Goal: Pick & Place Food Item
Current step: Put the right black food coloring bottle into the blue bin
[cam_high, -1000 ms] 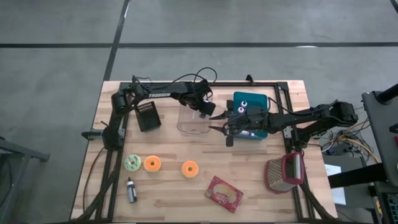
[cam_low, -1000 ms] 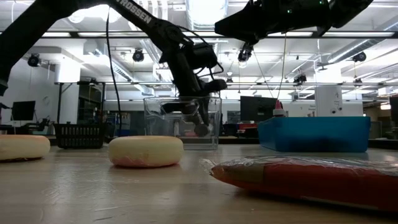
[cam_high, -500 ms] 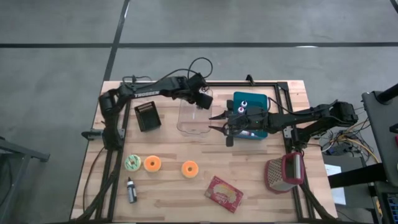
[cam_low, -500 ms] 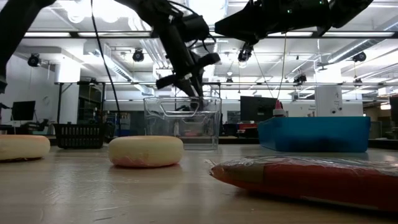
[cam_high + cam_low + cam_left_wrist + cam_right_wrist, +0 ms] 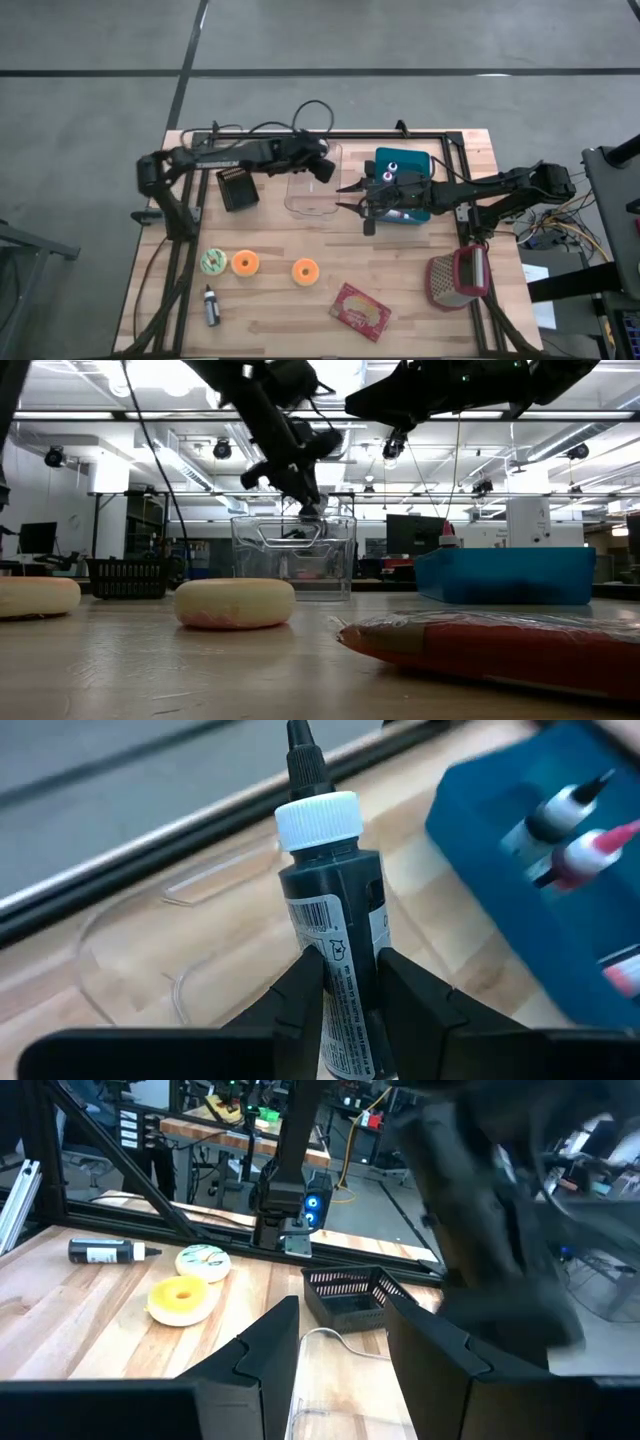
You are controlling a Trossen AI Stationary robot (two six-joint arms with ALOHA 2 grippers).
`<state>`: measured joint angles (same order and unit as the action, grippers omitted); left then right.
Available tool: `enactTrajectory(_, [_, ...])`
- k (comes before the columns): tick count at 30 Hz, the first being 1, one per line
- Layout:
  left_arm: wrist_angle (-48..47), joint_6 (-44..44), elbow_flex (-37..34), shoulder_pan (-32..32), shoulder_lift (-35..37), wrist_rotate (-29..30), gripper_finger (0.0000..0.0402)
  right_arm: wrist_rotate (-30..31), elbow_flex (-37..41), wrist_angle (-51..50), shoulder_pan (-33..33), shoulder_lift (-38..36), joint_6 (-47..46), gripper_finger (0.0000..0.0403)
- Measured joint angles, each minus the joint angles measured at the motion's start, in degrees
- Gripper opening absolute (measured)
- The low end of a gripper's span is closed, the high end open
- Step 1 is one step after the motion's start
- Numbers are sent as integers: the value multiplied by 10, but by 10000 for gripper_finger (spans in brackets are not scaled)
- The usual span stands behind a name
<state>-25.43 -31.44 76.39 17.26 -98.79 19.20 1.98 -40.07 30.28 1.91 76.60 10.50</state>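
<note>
Since a second ago my left arm has swung back and lifted out of the clear container point(image 5: 312, 185), and from above its left end effector point(image 5: 325, 172) now hovers over the container's far half; the right end effector point(image 5: 347, 197) hangs just beside the container's other side, empty, fingers moderately apart. At table level, the left end effector point(image 5: 308, 508) sits just above the container point(image 5: 295, 555). On my left wrist camera, the fingers pinch a dark bottle point(image 5: 335, 950) with a white cap, upright between them, container below.
</note>
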Motion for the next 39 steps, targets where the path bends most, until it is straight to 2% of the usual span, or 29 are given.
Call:
enactTrajectory(3, [82, 9, -72, -1, 62, 6, 87, 0, 0, 0, 0, 0, 0, 144])
enactTrajectory(6, [192, 60, -155, -1, 126, -7, 87, 0, 0, 0, 0, 0, 0, 144])
enactTrajectory(11, [400, 178, -296, -2, 217, -106, 87, 0, 0, 0, 0, 0, 0, 144])
enactTrajectory(17, [532, 255, -416, -2, 265, -209, 87, 0, 0, 0, 0, 0, 0, 144])
enactTrajectory(21, [604, 277, -453, -3, 261, -285, 87, 0, 0, 0, 0, 0, 0, 144])
enactTrajectory(24, [615, 307, -461, -9, 257, -342, 87, 0, 0, 0, 0, 0, 0, 144])
enactTrajectory(33, [623, 404, -464, -49, 236, -347, 88, 0, 0, 0, 0, 0, 0, 144])
enactTrajectory(39, [624, 435, -462, -66, 232, -347, 88, 0, 0, 0, 0, 0, 0, 144])
